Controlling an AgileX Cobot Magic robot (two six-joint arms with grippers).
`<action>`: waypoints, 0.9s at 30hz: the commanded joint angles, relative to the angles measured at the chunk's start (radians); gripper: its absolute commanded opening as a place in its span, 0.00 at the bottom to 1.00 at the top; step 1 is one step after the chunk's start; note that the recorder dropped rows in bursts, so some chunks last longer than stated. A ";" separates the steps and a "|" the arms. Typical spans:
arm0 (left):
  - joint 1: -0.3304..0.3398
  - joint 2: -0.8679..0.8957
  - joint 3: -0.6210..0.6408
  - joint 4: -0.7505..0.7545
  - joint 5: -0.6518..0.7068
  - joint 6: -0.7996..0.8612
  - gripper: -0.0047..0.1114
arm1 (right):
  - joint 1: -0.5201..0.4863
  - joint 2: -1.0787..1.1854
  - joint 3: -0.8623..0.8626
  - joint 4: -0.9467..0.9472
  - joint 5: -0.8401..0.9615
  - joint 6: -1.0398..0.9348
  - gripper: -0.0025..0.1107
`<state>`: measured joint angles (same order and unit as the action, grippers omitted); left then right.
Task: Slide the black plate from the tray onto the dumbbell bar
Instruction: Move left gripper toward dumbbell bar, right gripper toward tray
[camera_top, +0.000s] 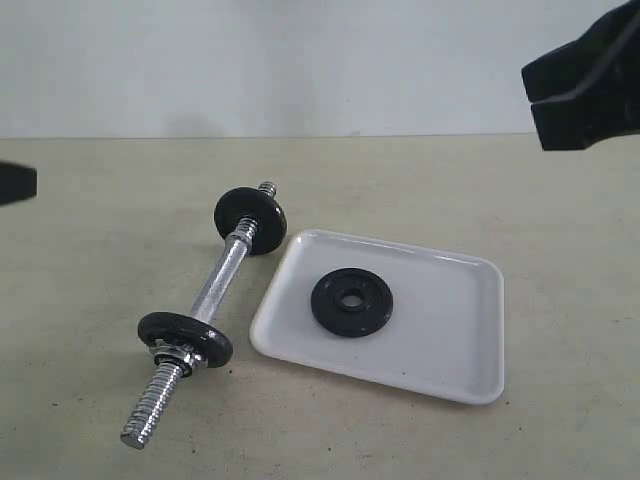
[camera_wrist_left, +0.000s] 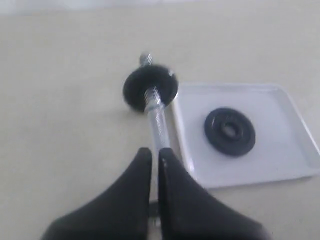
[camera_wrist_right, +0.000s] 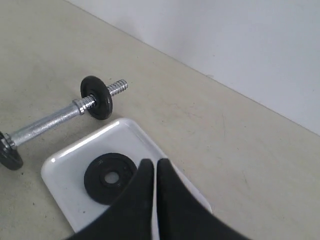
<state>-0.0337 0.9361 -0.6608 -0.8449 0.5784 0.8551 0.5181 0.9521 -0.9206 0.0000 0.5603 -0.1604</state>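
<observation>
Chrome dumbbell bar (camera_top: 222, 272) lies slantwise at lower left of the exterior view, just beside the tray (camera_top: 450, 345). The black plate (camera_top: 351, 302) rests flat near the tray's middle. The left gripper (camera_wrist_left: 154, 154) and right gripper (camera_wrist_right: 155, 164) each have their fingers drawn to a thin slit, gripping nothing.

The left end effector (camera_wrist_left: 154, 153) is matte black, tapered.

- A beige tabletop (camera_top: 90, 270), matte and faintly scuffed, is the only furniture in sight.
- A plain, pale grey-white wall (camera_top: 300, 60) rises directly behind the tabletop and meets its far edge.
- Light is soft and even, and shadows on the tabletop are faint.
</observation>
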 joint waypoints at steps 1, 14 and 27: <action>-0.056 0.012 -0.121 -0.021 -0.033 0.062 0.08 | 0.003 0.029 0.003 0.000 0.052 -0.034 0.02; -0.206 0.254 -0.230 0.369 -0.002 -0.319 0.08 | 0.003 0.229 0.003 -0.008 0.152 -0.034 0.02; -0.281 0.487 -0.230 0.527 -0.087 -0.439 0.08 | 0.003 0.341 0.003 0.015 0.276 -0.022 0.02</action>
<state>-0.3080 1.3955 -0.8855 -0.3364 0.5244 0.4529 0.5181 1.2759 -0.9190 0.0052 0.8136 -0.1817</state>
